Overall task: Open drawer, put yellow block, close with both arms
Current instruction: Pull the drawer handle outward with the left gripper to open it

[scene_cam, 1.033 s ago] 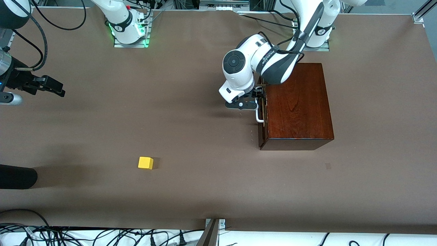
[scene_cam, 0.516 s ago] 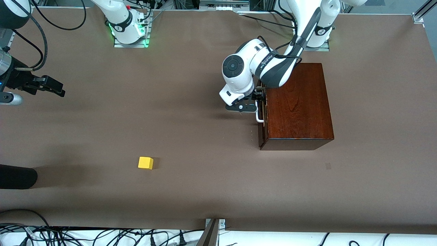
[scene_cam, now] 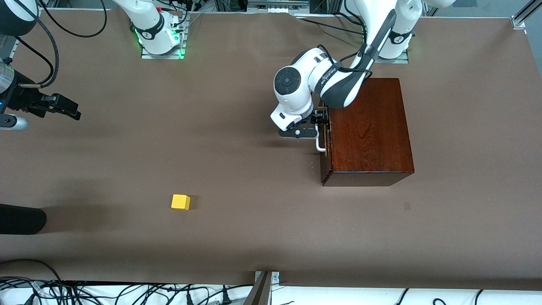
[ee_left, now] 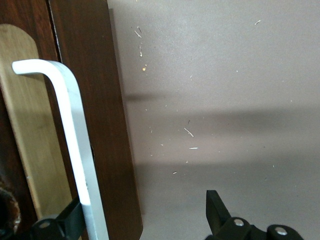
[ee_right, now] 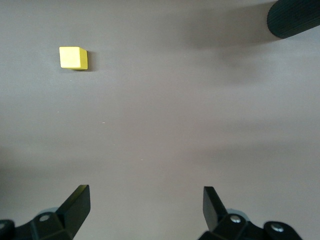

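- Drawer [scene_cam: 324,140]: one, set in the end of one dark mahogany box [scene_cam: 369,129] that faces the right arm's end of the bench [scene_cam: 237,169]. A thin strip of pale wood is fixed to its dark front, behind the handle; the drawer is open by a crack only.
- One white bar handle [scene_cam: 321,145] runs along the drawer front; in the left wrist view the handle [ee_left: 75,145] stands off the dark front, with pale wood showing beside it.
- Left hand [scene_cam: 318,123]: at the drawer front, at the end of the handle farther from the front camera. Its fingers [ee_left: 217,207] are spread wide; one is against the bar, the other hangs over bare bench and is not touching it.
- Yellow block [scene_cam: 181,202]: one, alone on the bench, nearer the front camera than the box and well apart from it, toward the right arm's end. Nothing touches it.
- Right hand [scene_cam: 63,108]: waiting in the air over the right arm's end of the bench, fingers [ee_right: 77,205] spread and holding nothing. Its wrist view shows the yellow block [ee_right: 73,57] lying well clear of them.
- Two arms in all.
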Controlling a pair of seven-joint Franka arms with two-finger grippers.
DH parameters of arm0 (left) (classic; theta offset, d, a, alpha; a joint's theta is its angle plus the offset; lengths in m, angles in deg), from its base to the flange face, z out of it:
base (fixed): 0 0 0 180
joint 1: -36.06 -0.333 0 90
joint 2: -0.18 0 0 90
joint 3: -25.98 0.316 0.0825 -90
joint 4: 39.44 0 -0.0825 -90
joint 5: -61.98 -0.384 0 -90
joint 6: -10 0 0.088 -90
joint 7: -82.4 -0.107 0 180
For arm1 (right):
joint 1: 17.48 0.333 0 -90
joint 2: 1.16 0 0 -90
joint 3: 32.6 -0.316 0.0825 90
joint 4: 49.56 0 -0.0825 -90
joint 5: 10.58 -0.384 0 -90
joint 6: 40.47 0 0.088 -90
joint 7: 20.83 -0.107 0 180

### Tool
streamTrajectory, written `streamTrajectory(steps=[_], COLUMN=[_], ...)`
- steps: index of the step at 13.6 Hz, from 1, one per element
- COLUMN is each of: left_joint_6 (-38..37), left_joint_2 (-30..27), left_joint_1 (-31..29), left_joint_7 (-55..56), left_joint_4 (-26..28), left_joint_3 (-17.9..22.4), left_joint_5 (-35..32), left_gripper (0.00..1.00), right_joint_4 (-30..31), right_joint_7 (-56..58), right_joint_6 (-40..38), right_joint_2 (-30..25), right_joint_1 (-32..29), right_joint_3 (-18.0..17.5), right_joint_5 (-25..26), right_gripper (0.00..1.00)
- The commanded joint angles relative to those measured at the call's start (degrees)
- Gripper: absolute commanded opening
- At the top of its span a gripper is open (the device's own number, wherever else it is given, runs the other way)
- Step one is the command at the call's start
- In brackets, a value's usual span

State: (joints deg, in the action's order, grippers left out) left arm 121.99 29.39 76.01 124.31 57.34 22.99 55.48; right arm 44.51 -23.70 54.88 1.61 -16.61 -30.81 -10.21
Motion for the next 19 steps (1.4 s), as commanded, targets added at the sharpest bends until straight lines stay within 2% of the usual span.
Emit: streamTrajectory(steps=[1, 8, 19], left_joint_6=[1.65, 3.59, 4.21], left_joint_2=[0.67, 2.16, 6.29], left_joint_1=[1.27, 3.56, 8.21], left_joint_7=[1.5, 5.2, 9.76], left_joint_4=[-0.45, -1.07, -7.47], left_joint_3=[0.35, 0.18, 0.18], left_joint_5=[-0.88, -0.62, -0.27], left_gripper=[1.0, 1.0, 1.0], right_joint_4=[-0.82, -0.82, -0.82], right_joint_7=[0.67, 0.58, 0.58], right_joint_6=[-0.77, -0.77, -0.77], right_joint_2=[0.31, 0.31, 0.31], right_joint_1=[-0.78, -0.78, -0.78], right_joint_3=[-0.47, -0.47, -0.47], right_joint_5=[-0.73, -0.73, -0.73], right_gripper=[1.0, 1.0, 1.0])
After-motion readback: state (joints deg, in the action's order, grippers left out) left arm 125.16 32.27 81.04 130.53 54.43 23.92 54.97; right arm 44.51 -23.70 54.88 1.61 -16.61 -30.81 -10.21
